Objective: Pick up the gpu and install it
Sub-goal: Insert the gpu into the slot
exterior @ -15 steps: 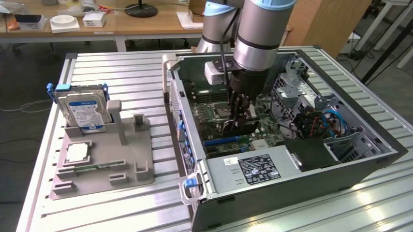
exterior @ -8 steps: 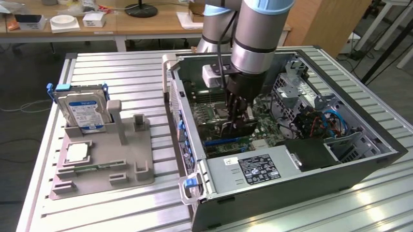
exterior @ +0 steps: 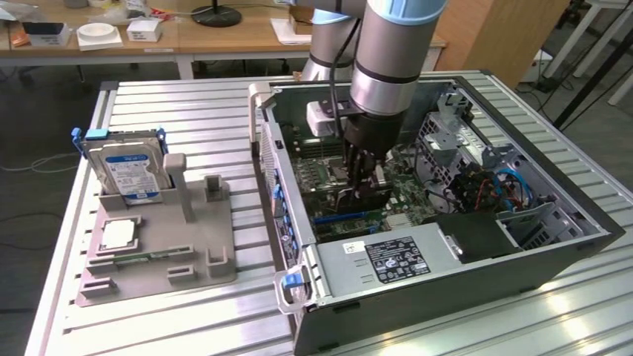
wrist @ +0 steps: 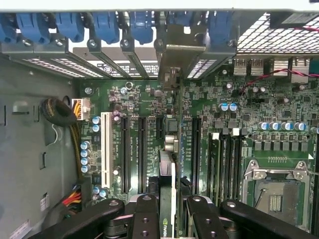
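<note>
Grey moulded fixture stands well apart from the pincer, on the exterior view's left. It carries the blue-labelled hard drive upright and the square CPU chip flat, and neither is touched. Toward the exterior view's right, the open computer case lies on its side, which turns the motherboard face-up and lets the arm reach in from above. The pincer is inside the case, clenched on the gpu. It grips the card by its upper edge, so the card hangs on edge with its contact side toward the board. The card is judged picked up and held over the slots; whether it is seated cannot be told. The exterior view gives the pincer's depth in the case and the power supply near it, though the fingers mask much of the card there. The wrist view supplies the alignment. The card runs ahead of the fingers, in line with the black expansion slots. Its metal bracket reaches the rear openings by the blue latches, and the CPU socket lies off to one side.
</note>
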`<state>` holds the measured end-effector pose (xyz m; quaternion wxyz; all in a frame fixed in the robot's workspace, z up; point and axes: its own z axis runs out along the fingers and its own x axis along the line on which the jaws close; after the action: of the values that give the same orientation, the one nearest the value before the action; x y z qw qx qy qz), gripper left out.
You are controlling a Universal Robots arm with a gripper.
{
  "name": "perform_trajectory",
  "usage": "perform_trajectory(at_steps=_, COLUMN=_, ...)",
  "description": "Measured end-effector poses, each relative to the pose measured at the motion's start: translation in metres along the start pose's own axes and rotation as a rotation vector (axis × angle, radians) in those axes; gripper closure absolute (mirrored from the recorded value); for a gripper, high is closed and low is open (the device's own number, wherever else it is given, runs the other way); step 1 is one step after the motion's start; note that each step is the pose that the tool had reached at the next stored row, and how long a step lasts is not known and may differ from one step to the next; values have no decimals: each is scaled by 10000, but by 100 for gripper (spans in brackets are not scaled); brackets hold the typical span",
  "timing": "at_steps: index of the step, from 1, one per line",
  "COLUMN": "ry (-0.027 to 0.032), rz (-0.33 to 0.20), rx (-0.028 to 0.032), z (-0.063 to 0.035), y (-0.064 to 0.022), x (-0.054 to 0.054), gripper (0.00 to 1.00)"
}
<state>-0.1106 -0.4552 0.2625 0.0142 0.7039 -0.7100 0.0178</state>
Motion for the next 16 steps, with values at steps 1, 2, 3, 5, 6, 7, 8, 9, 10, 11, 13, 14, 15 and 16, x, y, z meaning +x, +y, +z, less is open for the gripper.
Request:
perform_trajectory(at_steps=1, ry=-1, rz=-1, rx=1, z=3, y=0, x=0, gripper=74)
perform_trajectory(at_steps=2, ry=-1, rz=-1, rx=1, z=4, y=-2, x=0, gripper=74)
perform_trajectory(at_steps=3, ry=-1, rz=0, rx=1, z=6, y=-6, x=-1, gripper=74)
perform_trajectory(at_steps=5, ry=-1, rz=1, rx=1, z=9, y=-10, x=-1, gripper=74)
perform_trajectory(at_steps=6, ry=-2, rz=1, rx=1, z=11, y=-11, x=-5, gripper=74)
perform_trajectory(at_steps=7, ry=-3, rz=2, rx=1, z=11, y=-10, x=-15, gripper=74)
perform_trajectory(at_steps=8, ry=-2, rz=1, rx=0, z=10, y=-10, x=-27, gripper=74)
perform_trajectory(at_steps=9, ry=-2, rz=1, rx=0, z=10, y=-10, x=-38, gripper=74)
perform_trajectory(at_steps=10, ry=-1, rz=0, rx=1, z=10, y=-10, x=-39, gripper=74)
perform_trajectory(at_steps=11, ry=-1, rz=-1, rx=0, z=10, y=-5, x=-39, gripper=74)
perform_trajectory(at_steps=13, ry=-1, rz=-7, rx=1, z=11, y=18, x=-35, gripper=74)
perform_trajectory(at_steps=14, ry=-2, rz=-8, rx=1, z=12, y=26, x=-35, gripper=74)
perform_trajectory(at_steps=15, ry=-3, rz=-8, rx=1, z=12, y=30, x=-36, gripper=74)
perform_trajectory(at_steps=16, ry=-2, rz=-10, rx=1, z=14, y=31, x=-35, gripper=74)
